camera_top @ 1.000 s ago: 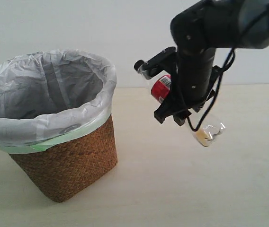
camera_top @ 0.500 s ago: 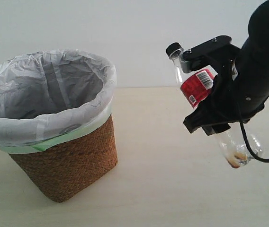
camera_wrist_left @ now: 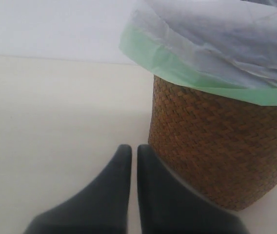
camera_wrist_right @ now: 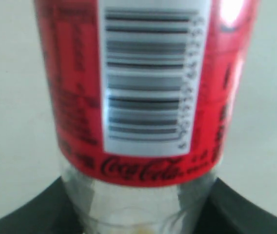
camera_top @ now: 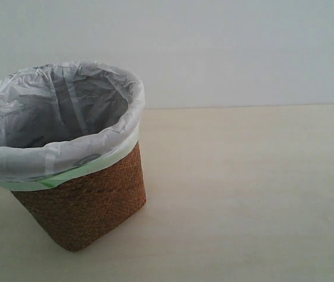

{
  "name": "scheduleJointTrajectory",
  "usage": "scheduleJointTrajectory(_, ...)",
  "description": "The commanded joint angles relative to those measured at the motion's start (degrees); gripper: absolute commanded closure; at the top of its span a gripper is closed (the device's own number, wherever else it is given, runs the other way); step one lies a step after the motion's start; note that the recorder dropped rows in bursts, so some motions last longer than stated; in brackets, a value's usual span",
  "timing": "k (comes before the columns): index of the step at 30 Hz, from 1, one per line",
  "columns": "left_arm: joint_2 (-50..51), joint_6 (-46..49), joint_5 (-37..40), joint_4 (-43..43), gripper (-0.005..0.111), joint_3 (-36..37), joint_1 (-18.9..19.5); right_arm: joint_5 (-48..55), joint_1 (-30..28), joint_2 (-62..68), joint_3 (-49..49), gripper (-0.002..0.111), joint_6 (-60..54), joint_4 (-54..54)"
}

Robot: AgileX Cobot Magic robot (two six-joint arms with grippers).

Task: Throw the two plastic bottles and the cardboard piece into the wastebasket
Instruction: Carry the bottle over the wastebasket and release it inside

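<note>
Right gripper (camera_wrist_right: 138, 214): jaws clamped on clear lower part of red-label bottle (camera_wrist_right: 138, 87), barcode side to camera, pale table (camera_wrist_right: 11, 97) behind. Left gripper (camera_wrist_left: 130, 161): fingers pressed together, nothing held, well above table just beside wicker basket (camera_wrist_left: 216, 146). Basket upright w/ white bag liner (camera_top: 55, 117), green edge; contents can't tell.

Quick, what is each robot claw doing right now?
Left gripper: closed, empty, beside the wastebasket.
Right gripper: holding the red-label bottle.
</note>
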Motion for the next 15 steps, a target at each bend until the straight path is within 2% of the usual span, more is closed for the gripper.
scheduleJointTrajectory(1, -0.2, -0.3, -0.1, 0.2, 0.103, 0.2, 0.0, -9.9, 4.6, 5.3, 0.6, 0.103, -3.4, 12.1)
scheduleJointTrajectory(3, -0.2, -0.3, -0.1, 0.2, 0.103, 0.2, 0.0, -12.8, 11.2, 6.6, -4.6, 0.1, -7.6, 20.6)
scheduleJointTrajectory(4, -0.2, -0.3, -0.1, 0.2, 0.103, 0.2, 0.0, -12.6, 15.6, 6.6, -10.6, 0.094, -10.9, 27.4)
scheduleJointTrajectory(6, -0.2, -0.3, -0.1, 0.2, 0.103, 0.2, 0.0, -9.8, 22.3, 6.4, -24.7, 0.075, -15.7, 41.1)
scheduleJointTrajectory(7, -0.2, -0.3, -0.1, 0.2, 0.103, 0.2, 0.0, -9.3, 24.4, 6.7, -30.5, 0.064, -17.1, 44.4)
scheduleJointTrajectory(9, -0.2, -0.3, -0.1, 0.2, 0.103, 0.2, 0.0, -9.6, 27.7, 7.8, -39.2, 0.045, -14.5, 44.3)
scheduleJointTrajectory(12, -0.2, -0.3, -0.1, 0.2, 0.103, 0.2, 0.0, -5.8, 29.7, 10.5, -47.3, 0.043, -9.6, 39.5)
scheduleJointTrajectory(15, -0.2, -0.3, -0.1, 0.2, 0.103, 0.2, 0.0, -3.1, 29.7, 12.2, -48.9, 0.043, -7.8, 35.8)
